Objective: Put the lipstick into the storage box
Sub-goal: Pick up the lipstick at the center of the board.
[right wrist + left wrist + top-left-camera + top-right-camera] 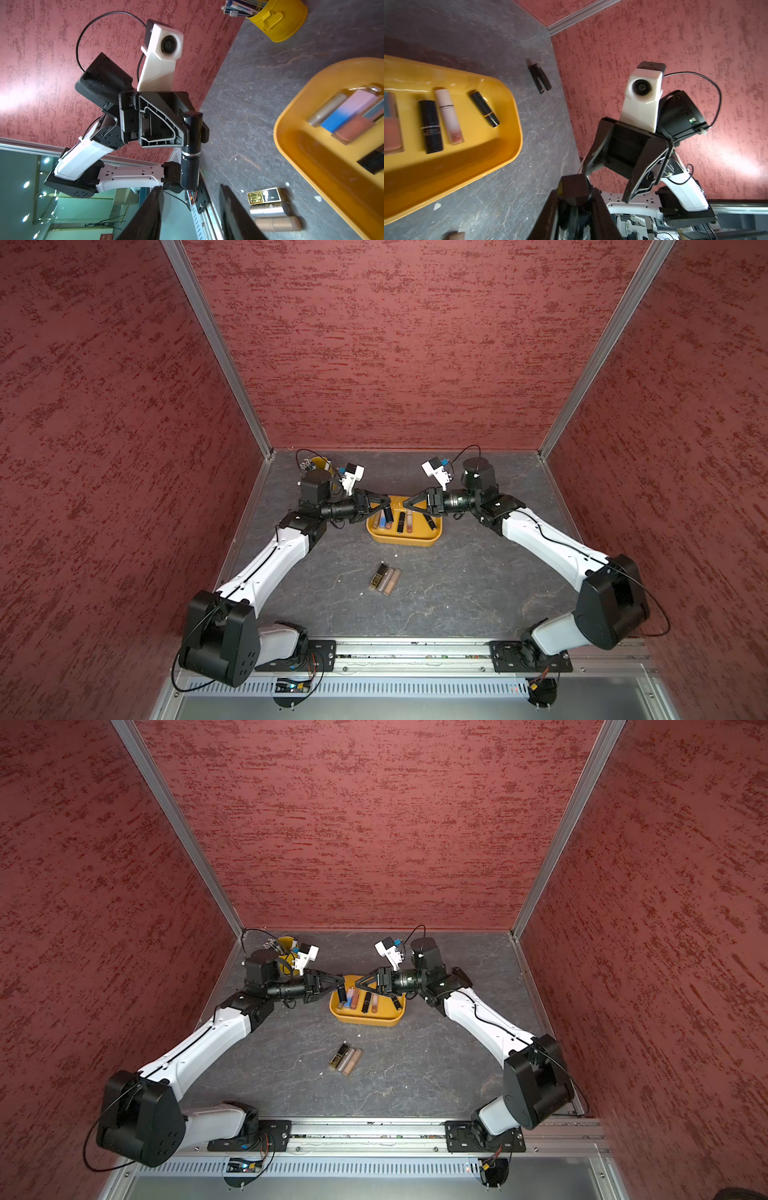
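Lipsticks (401,522) sit in the storage box (403,540), the left gripper (388,499) clamps a black tube (191,149) above it, the right gripper (405,504) gapes empty, and three tubes (385,580) wait on the table (457,593).

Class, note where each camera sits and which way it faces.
Top views: overhead in front, looking down on storage box; left arm, right arm show.
Left wrist: rides left arm, faces right gripper; own fingers grip black lipstick.
Right wrist: rides right arm, faces left gripper; own open fingers show.
Shared: all show storage box.
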You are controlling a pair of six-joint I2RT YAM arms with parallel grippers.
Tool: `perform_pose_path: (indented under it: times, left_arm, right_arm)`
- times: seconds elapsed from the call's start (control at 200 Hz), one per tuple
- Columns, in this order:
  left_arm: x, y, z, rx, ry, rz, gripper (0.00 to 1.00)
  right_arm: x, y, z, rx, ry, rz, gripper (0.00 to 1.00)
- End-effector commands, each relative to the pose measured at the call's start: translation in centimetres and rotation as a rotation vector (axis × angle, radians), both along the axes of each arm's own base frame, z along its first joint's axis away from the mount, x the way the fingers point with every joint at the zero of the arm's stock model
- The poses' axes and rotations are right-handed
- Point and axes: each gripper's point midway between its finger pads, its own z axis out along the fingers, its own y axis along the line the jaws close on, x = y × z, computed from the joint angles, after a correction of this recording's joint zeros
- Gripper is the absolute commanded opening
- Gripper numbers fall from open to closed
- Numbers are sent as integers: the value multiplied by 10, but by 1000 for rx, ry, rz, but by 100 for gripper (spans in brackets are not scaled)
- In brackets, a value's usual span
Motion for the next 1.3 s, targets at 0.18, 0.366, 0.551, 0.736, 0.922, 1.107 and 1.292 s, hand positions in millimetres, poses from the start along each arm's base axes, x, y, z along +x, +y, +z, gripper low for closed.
perform_pose_path:
  times: [0.18,0.366,0.551,0.736,0.922,1.107,1.292]
  left_arm:
    - [-15,-10,38,-82,-99,-63,23]
    - [-17,-12,38,-81,-98,-70,23]
    - [-18,-14,38,-82,-100,-76,23]
    - [-19,-13,37,-80,-98,-75,23]
    - [-21,-13,34,-77,-91,-73,23]
    - [-24,-15,34,-77,-95,-77,23]
    - [-25,-18,33,-75,-93,-84,24]
  right_arm:
    - [-17,16,21,50,-44,89,48]
    - [-20,22,23,51,-47,102,48]
    - [-21,30,23,52,-43,112,47]
    - [-19,35,22,48,-39,105,46]
    - [-17,36,21,48,-28,100,41]
    - [-15,39,20,53,-13,95,33]
    - [-12,41,21,67,-3,92,25]
